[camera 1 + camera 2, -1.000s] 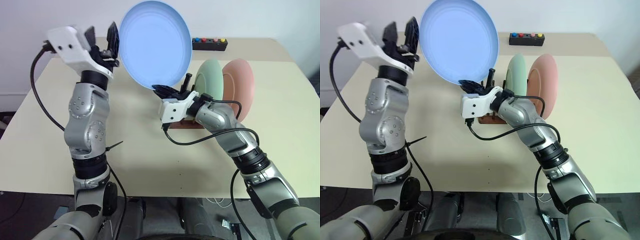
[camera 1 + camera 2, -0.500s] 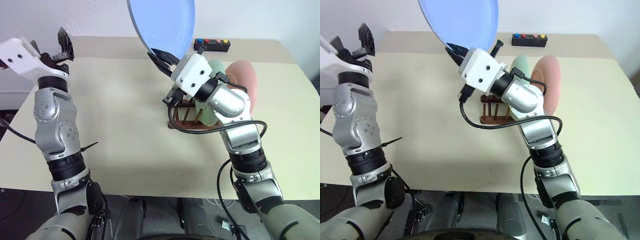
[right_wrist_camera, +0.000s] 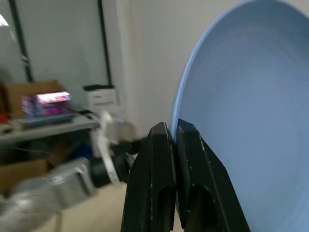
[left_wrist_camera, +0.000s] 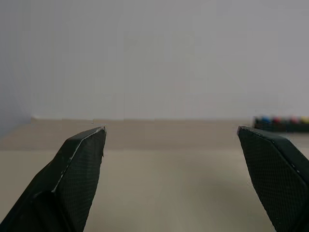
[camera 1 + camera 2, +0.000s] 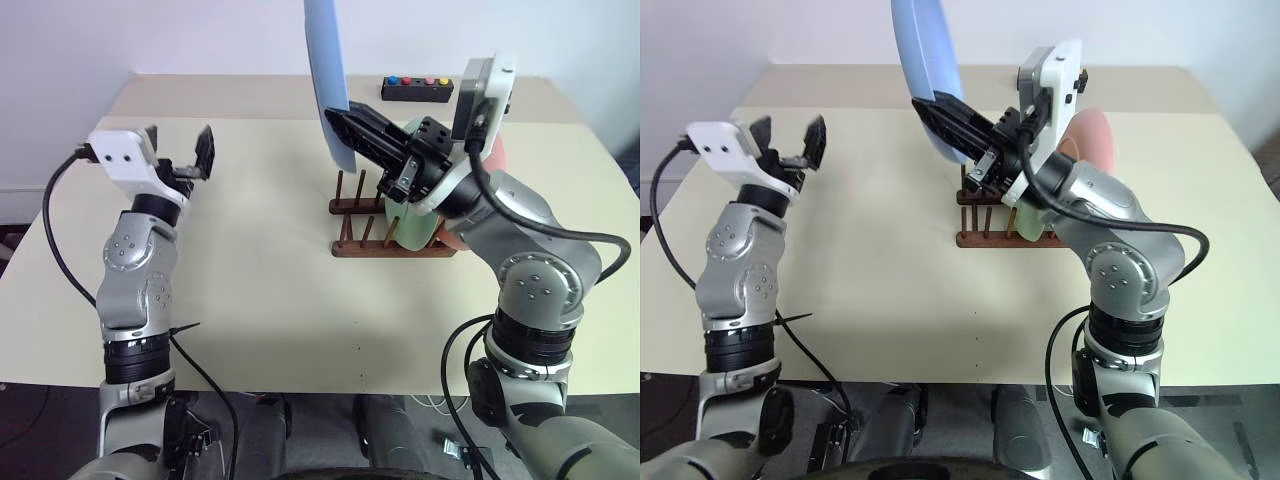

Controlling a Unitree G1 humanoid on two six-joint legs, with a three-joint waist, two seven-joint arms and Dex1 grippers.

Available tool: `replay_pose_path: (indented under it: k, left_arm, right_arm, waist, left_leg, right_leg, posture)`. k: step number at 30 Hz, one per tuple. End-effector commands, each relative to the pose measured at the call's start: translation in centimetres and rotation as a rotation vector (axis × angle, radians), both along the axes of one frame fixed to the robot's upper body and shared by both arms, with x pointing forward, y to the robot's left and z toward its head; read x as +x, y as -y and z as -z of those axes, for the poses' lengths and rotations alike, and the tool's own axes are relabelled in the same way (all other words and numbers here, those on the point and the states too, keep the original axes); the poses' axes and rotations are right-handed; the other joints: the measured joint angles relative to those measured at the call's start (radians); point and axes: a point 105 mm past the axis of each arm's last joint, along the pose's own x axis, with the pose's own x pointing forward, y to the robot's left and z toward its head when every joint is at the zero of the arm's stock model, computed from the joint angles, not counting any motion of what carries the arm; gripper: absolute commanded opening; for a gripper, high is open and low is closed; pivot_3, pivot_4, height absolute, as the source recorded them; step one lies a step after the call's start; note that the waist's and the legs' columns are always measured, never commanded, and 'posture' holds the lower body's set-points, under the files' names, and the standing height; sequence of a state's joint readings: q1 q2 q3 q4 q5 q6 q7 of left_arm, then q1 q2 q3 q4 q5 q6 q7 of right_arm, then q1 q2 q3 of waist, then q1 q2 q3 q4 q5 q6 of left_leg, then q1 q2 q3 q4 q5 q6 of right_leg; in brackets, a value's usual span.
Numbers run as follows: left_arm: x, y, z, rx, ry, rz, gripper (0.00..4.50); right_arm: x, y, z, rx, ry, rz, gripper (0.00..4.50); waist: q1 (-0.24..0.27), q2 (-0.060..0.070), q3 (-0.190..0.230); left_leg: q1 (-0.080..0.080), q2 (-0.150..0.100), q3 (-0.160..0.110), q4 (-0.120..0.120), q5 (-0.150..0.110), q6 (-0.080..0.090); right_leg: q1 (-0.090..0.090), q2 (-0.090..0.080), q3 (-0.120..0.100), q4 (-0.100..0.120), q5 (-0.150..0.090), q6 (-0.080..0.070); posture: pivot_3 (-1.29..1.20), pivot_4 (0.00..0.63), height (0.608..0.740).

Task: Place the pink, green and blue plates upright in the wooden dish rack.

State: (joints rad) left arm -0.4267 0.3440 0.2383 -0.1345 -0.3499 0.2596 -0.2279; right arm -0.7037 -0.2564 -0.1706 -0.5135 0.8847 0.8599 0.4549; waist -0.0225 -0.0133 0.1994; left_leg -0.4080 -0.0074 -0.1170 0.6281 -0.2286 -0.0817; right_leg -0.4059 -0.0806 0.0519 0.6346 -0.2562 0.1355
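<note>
the right hand (image 5: 345, 135) is clamped on the lower rim of the blue plate (image 5: 326, 70) — held edge-on and upright, long axis vertical, above the wooden dish rack (image 5: 385, 232). the left hand (image 5: 178, 155) gapes wide, empty, over the table (image 5: 250, 290).

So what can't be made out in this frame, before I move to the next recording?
- Blue plate: its top is cut off by the upper edge of both eye views.
- Green plate: mostly hidden behind the right gripper and forearm, so its slot in the wooden dish rack is unclear.
- Pink plate: partly hidden behind the right arm.
- Black button box: labels too small to read.
</note>
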Motion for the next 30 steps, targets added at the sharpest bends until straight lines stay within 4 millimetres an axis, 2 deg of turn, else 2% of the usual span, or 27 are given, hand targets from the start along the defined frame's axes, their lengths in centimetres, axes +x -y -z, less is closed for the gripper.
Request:
replay_pose_path:
  k: [1,5,9,14,30]
  left_arm:
    - [-1.1,1.3,1.1,0.080,-0.041,0.134,4.46]
    - [-2.6,2.6,3.0,0.084,-0.110,0.292,4.46]
    - [-5.3,4.7,5.2,0.126,-0.212,0.502,4.46]
    - [-7.4,6.3,6.2,0.143,-0.277,0.642,4.46]
    - [-8.0,7.3,7.1,0.189,-0.310,0.693,4.46]
  right_arm:
    - [-1.9,0.4,-1.3,0.077,-0.006,-0.082,0.00]
    - [-0.3,1.3,-0.7,0.115,-0.126,-0.019,0.00]
    - [0.3,2.0,-0.2,0.130,-0.193,-0.001,0.00]
    - [0.9,2.5,-0.1,0.175,-0.257,0.001,0.00]
    - [2.0,3.3,1.0,0.214,-0.385,0.021,0.00]
  waist:
    - [0.000,0.000,0.000]
    - [0.002,0.000,0.000]
    - [0.002,0.000,0.000]
    - [0.001,0.001,0.000]
    - [0.002,0.001,0.000]
  left_leg:
    - [0.000,0.000,0.000,0.000,0.000,0.000]
    - [0.000,0.000,0.000,0.000,0.000,0.000]
    - [0.000,0.000,0.001,0.000,0.000,0.000]
    - [0.000,0.001,0.001,-0.001,0.000,0.000]
    - [0.000,0.001,0.001,-0.001,0.000,0.000]
  right_leg:
    - [0.000,0.000,0.000,0.000,0.000,0.000]
    - [0.000,0.000,0.000,0.000,0.000,0.000]
    - [0.000,0.000,0.000,0.000,0.000,0.000]
    - [0.000,0.000,0.000,-0.001,-0.001,-0.002]
    - [-0.001,0.000,0.000,-0.001,-0.002,-0.003]
  posture:
    - [0.00,0.150,0.734]
    - [0.00,0.150,0.734]
    - [0.00,0.150,0.734]
    - [0.00,0.150,0.734]
    - [0.00,0.150,0.734]
